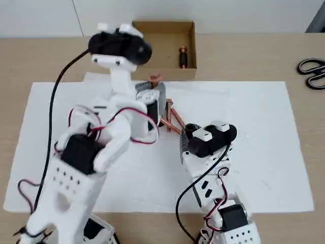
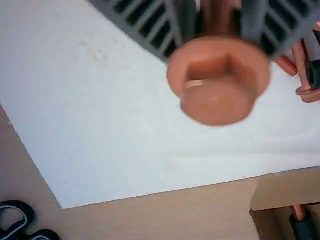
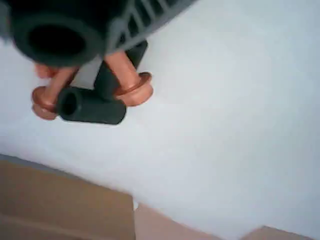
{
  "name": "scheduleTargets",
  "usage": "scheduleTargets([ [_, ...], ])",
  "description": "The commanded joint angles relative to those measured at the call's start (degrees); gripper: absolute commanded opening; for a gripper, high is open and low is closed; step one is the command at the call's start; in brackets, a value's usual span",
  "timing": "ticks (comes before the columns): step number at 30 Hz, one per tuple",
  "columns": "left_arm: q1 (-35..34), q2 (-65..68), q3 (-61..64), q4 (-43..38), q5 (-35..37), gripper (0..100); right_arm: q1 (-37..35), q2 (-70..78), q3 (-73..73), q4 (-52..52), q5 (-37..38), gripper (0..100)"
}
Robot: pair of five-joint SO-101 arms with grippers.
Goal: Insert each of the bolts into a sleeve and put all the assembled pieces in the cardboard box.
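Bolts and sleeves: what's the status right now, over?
Left gripper shut on bolt. Right gripper shut on sleeve, not yet joined. One piece in box. Spare bolts, spare sleeve loose on paper.

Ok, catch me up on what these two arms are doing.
The left gripper holds a copper bolt, head facing its wrist camera, above the white paper. The right gripper holds a black sleeve, open end showing. Between the arms, loose bolts and loose sleeves lie heaped on the paper. One assembled piece already lies in the cardboard box. The held bolt is not yet in the held sleeve.
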Motion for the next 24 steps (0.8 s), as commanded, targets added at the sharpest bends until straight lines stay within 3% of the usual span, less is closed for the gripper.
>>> scheduleTargets([
  [1, -0.9, -6.9, 9.6, -5.9, -0.7, 1, -0.3, -1.1, 0.4, -2.9, 0.4, 0.3],
  [6, -2.3, -12.0, 28.6, -28.5, -0.8, 1, -0.3, -1.1, 0.4, -3.6, 0.4, 0.3],
  [11, -1.8, -12.9, 37.7, -41.5, -0.6, 1, -0.3, -1.1, 0.4, -3.4, 0.4, 0.3],
  [16, 2.3, -12.9, 41.5, -46.8, -0.5, 1, -0.4, -1.1, 0.4, -3.2, 0.4, 0.3],
  [24, 5.0, -13.2, 41.5, -47.0, 0.5, 1, -0.5, -1.1, 0.4, -3.1, 0.4, 0.3],
])
